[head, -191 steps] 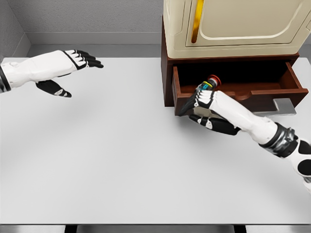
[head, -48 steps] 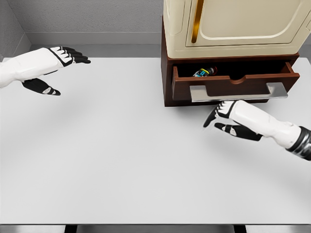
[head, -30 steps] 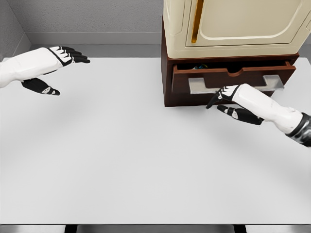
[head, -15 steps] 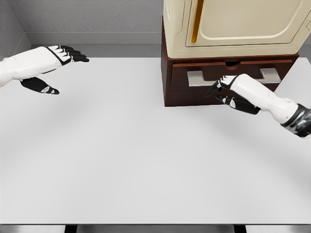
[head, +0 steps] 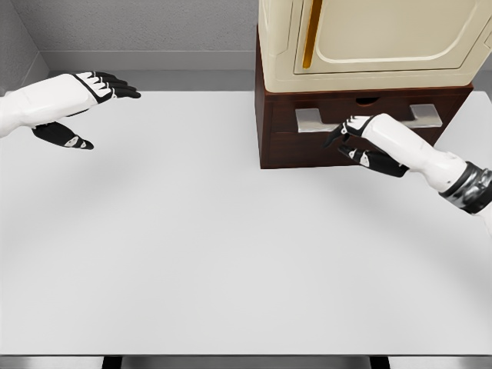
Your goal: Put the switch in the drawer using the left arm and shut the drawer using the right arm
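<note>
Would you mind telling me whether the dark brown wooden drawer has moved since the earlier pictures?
Yes: the dark brown wooden drawer slid back into the brown cabinet, now flush.

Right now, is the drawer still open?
No. The drawer front sits flush with the brown cabinet, and the right hand rests against it below the handle.

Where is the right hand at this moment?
In the head view, the right hand is at the right, fingers open against the closed drawer front, just below its metal handle and under the cream cabinet.
</note>
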Robot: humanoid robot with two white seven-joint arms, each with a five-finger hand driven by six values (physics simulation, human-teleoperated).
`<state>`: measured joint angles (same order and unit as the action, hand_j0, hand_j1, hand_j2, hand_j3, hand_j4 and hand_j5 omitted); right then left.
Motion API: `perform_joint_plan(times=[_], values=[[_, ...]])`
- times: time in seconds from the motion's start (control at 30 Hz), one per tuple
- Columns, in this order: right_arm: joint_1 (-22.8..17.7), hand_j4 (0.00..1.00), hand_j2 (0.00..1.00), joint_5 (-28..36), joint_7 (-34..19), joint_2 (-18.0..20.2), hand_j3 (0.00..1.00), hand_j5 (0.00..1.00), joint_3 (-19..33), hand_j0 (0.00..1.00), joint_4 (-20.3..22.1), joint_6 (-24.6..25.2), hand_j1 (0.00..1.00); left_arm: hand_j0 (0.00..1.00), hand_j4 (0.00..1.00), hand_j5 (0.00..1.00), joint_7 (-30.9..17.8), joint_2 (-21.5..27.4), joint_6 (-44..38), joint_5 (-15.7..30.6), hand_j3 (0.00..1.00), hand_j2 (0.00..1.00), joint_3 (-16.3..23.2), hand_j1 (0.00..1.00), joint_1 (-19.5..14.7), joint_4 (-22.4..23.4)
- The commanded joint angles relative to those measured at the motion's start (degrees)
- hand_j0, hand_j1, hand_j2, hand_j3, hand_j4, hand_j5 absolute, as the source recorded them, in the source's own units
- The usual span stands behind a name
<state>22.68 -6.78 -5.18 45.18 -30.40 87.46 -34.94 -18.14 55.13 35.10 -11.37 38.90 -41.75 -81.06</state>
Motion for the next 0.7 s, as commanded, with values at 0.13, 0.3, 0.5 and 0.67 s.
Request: perform_joint_plan(times=[0.13, 0.3, 0.5, 0.67], values=[[-0.53, 0.52, 0.52, -0.51, 0.17, 3.95, 0.52, 0.52, 0.78, 0.52, 3.24, -0.06, 0.52, 1.00, 1.00, 1.00, 0.03, 0.15, -0.10, 0.38, 1.00, 1.00, -0.06, 1.00, 0.00, -0.07], [-8.34, 1.00, 1.00, -0.78, -0.09, 7.56, 1.00, 1.00, 10.09, 1.00, 7.28, -0.06, 1.00, 1.00, 1.00, 1.00, 0.03, 0.07, -0.10, 0.38, 1.00, 1.00, -0.06, 1.00, 0.26, -0.07], [-14.33, 1.00, 1.00, -1.22, -0.09, 8.79, 1.00, 1.00, 15.72, 1.00, 11.60, -0.06, 1.00, 1.00, 1.00, 1.00, 0.03, 0.07, -0.10, 0.38, 1.00, 1.00, -0.06, 1.00, 0.26, -0.15], [-14.33, 1.00, 1.00, -1.31, -0.09, 8.79, 1.00, 1.00, 15.72, 1.00, 11.60, -0.06, 1.00, 1.00, 1.00, 1.00, 0.03, 0.07, -0.10, 0.38, 1.00, 1.00, -0.06, 1.00, 0.35, -0.15]])
